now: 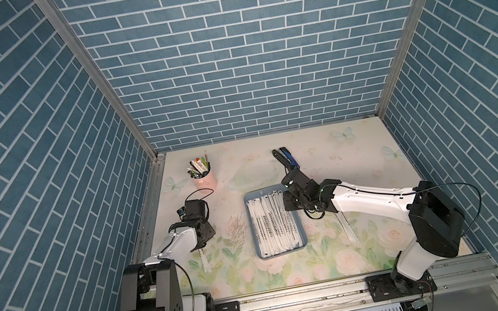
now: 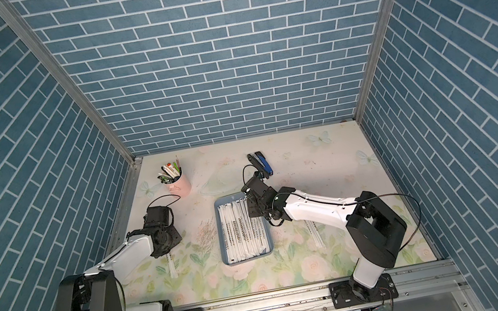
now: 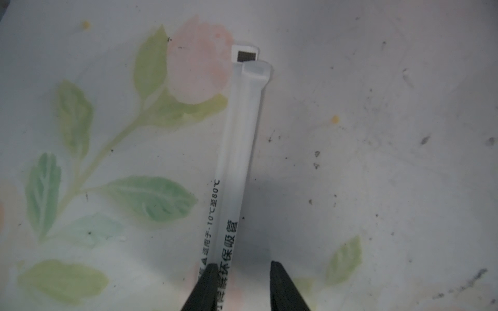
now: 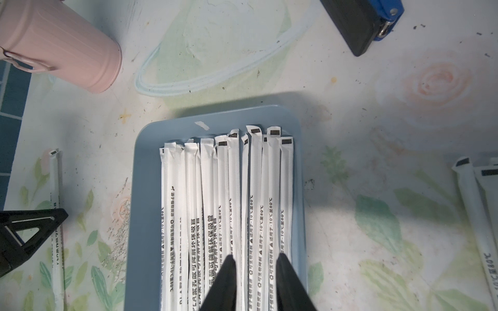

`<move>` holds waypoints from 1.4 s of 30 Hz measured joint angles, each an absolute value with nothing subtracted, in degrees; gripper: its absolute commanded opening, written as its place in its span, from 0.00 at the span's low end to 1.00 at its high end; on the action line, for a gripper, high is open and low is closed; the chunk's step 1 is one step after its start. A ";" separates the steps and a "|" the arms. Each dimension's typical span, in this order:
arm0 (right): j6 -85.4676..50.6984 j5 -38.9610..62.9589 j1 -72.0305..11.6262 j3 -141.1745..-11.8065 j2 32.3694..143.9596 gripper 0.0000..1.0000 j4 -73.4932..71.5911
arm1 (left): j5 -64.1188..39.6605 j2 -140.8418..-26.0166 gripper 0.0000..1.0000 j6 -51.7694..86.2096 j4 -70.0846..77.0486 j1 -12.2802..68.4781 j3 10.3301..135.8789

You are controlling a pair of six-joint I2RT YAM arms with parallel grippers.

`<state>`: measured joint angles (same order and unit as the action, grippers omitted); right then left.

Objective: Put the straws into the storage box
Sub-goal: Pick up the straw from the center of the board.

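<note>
The storage box point(image 1: 255, 231) point(image 2: 221, 237) point(image 4: 147, 202), a shallow blue-grey tray, lies mid-table with several white wrapped straws point(image 1: 273, 224) point(image 2: 243, 230) point(image 4: 215, 188) laid lengthwise in it. My right gripper point(image 4: 256, 257) point(image 1: 289, 203) hovers open over the box's far right part, with the straws lying below its gap. My left gripper point(image 3: 244, 265) is low over the mat at the left, open. Two loose straws point(image 3: 242, 134) point(image 1: 205, 261) lie between its jaws, against one finger, with a gap to the other. More loose straws point(image 1: 347, 229) point(image 4: 474, 204) lie right of the box, partly under the right arm.
A pink cup point(image 1: 204, 179) point(image 4: 62, 45) of pens stands at the back left. A dark blue-and-black stapler point(image 1: 286, 158) point(image 4: 361, 21) lies behind the box, close to the right wrist. Blue brick walls close in three sides. A grey scuffed patch point(image 1: 236, 231) marks the mat left of the box.
</note>
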<state>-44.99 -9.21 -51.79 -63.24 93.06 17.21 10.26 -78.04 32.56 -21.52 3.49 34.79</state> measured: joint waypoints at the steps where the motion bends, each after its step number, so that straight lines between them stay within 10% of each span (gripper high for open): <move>1: -44.99 -9.21 -51.79 -63.24 93.06 0.27 17.19 | 10.22 -78.24 0.35 32.53 -21.41 3.42 34.79; 28: -44.97 -8.80 -51.79 -62.94 92.97 0.27 16.62 | 8.95 -77.97 0.38 32.91 -20.71 2.63 36.18; 42: -44.97 -8.84 -51.79 -62.94 92.97 0.27 16.62 | 8.29 -81.95 0.03 33.87 -16.73 2.59 35.83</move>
